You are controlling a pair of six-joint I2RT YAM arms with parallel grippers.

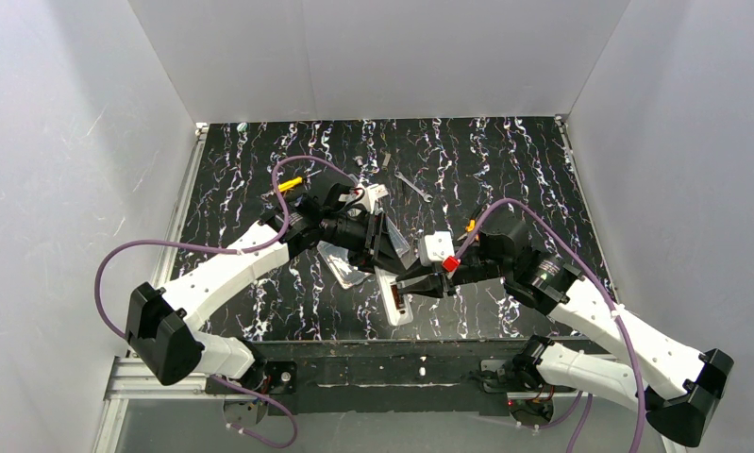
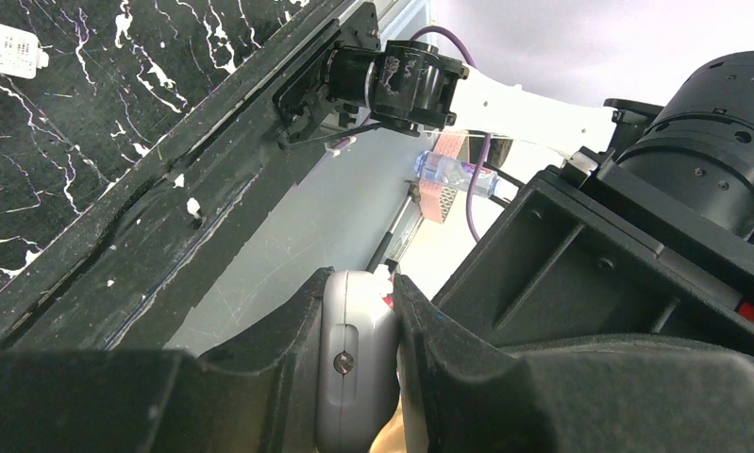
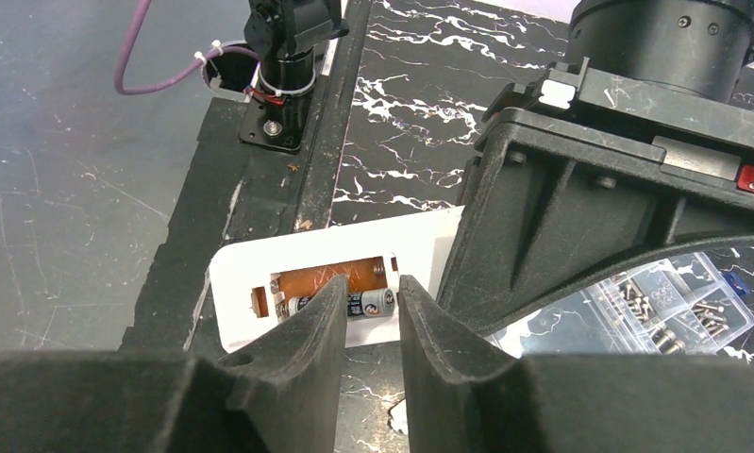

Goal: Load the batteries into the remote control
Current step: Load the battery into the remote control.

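Your right gripper (image 3: pixel 373 286) has its jaws a little apart, gripping nothing, poised right over the battery (image 3: pixel 368 303). That battery lies in the open bay of the remote control (image 3: pixel 241 283), back side up near the front edge of the table (image 1: pixel 505 179). Your left gripper (image 2: pixel 359 288) is clamped on the remote's end. One cell looks in and the slot beside it looks bare, so I'd call it roughly halfway.

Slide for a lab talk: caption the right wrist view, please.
Right gripper poised, jaws apart, over a battery in the white remote control's open compartment.
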